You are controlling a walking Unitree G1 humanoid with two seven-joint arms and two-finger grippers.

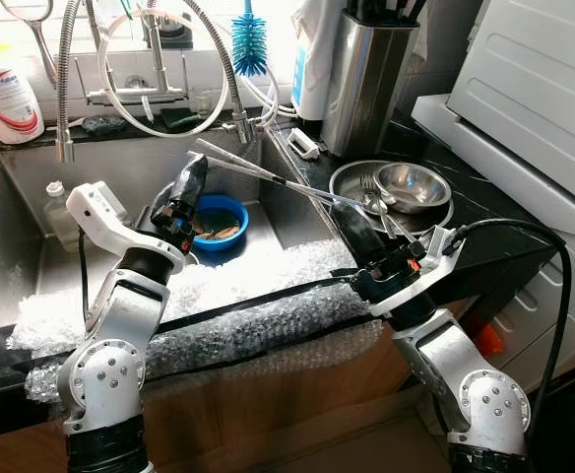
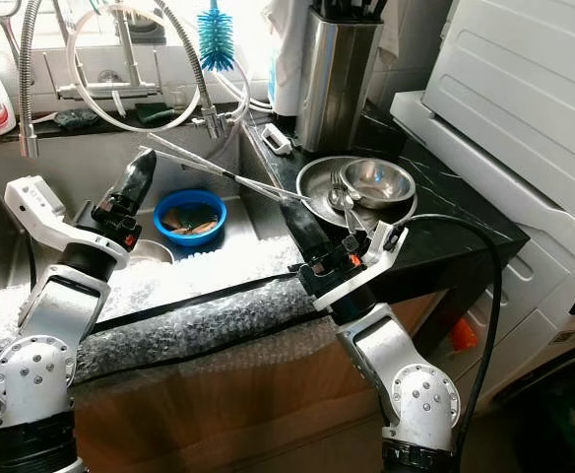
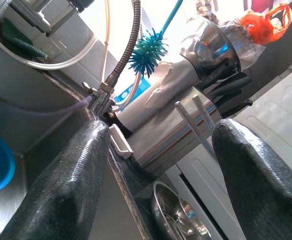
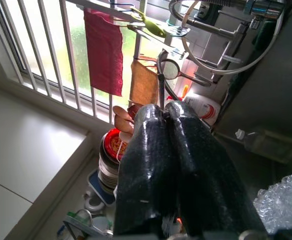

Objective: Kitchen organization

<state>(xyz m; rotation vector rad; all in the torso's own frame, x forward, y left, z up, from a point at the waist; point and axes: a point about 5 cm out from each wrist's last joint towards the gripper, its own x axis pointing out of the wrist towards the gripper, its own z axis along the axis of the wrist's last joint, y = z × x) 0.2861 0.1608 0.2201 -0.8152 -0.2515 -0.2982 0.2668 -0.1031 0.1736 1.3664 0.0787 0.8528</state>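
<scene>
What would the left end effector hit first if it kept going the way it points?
Probably the pair of metal chopsticks seen between its open fingers; behind them stands the steel knife block. Depth is hard to judge, so the left end effector might pass them.

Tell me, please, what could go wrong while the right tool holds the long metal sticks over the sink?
1. The right tool grips the metal sticks at one end only, so they may pivot or slip and drop towards the blue bowl.
2. The left tool is open at their far ends; closing it off-centre could knock them loose.
3. The steel bowl sits close to the right tool, so a swing might hit it.
</scene>
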